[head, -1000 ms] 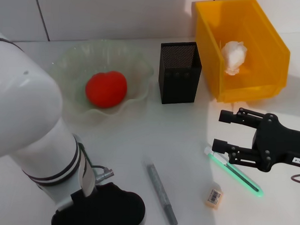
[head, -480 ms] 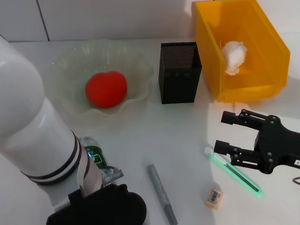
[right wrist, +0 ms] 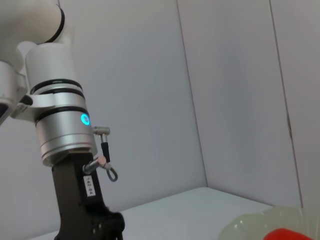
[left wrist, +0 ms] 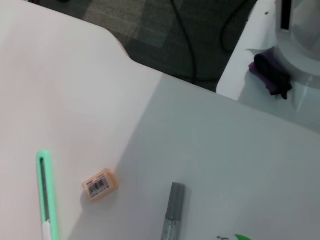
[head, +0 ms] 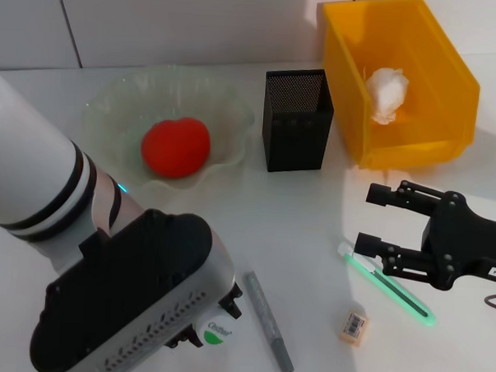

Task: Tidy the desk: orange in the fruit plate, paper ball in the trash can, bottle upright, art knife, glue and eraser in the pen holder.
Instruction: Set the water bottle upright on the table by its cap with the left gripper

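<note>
At the counter's near left corner, the left end effector (head: 213,329) is carrying the bottle (head: 217,332), only its white green-marked cap peeking out; whether its grip is firm I cannot tell. To finish well it should tip the bottle fully upright, set the base flat on bare counter clear of the grey glue stick (head: 268,321), then let go. The trash can (head: 449,104) at the far right corner is holding the paper ball (head: 386,94), the fruit plate (head: 111,118) the orange (head: 175,147). The right end effector (head: 377,218), fingers spread, is hovering over the green art knife (head: 388,285) beside the eraser (head: 353,326); the pen holder (head: 296,120) is waiting. Compared with a second ago, the left arm has swung up and the cap has come into sight.
</note>
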### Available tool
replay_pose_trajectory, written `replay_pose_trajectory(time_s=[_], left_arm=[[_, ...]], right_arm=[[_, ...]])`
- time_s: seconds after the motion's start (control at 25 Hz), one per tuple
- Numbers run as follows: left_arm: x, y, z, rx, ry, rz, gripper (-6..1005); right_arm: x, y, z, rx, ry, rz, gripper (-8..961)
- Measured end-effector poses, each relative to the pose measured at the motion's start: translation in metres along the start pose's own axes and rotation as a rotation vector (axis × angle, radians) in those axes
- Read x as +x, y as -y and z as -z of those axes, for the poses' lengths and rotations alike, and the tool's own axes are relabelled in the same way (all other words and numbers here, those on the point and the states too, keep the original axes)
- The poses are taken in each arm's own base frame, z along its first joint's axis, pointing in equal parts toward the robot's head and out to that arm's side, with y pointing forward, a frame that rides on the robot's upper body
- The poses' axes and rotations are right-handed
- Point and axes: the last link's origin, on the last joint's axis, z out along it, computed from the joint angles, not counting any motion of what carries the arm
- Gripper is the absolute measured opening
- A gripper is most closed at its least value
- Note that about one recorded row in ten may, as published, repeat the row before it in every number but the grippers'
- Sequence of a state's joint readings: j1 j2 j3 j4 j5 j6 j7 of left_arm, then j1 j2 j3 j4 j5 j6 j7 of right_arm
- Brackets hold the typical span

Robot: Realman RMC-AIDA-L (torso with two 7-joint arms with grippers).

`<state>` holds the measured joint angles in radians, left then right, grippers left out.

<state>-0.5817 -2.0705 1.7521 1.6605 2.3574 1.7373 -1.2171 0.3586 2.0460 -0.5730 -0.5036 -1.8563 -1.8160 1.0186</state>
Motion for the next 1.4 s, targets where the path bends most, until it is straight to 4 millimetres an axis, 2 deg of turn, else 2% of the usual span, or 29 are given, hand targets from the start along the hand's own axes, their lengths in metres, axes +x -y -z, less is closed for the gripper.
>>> replay_pose_trajectory(time_s=[0.56,1.4], left_arm=[[-0.011,-0.002,0.027,0.123,0.027,0.132,432],[-0.019,0.003,0.039,0.126,0.065,0.178,433]], right_arm=[[-0.007,-0.004,0.021,0.047,0.077,0.015,738],[-0.009,0.004,0.015,0.065,0.072,0.025,737]])
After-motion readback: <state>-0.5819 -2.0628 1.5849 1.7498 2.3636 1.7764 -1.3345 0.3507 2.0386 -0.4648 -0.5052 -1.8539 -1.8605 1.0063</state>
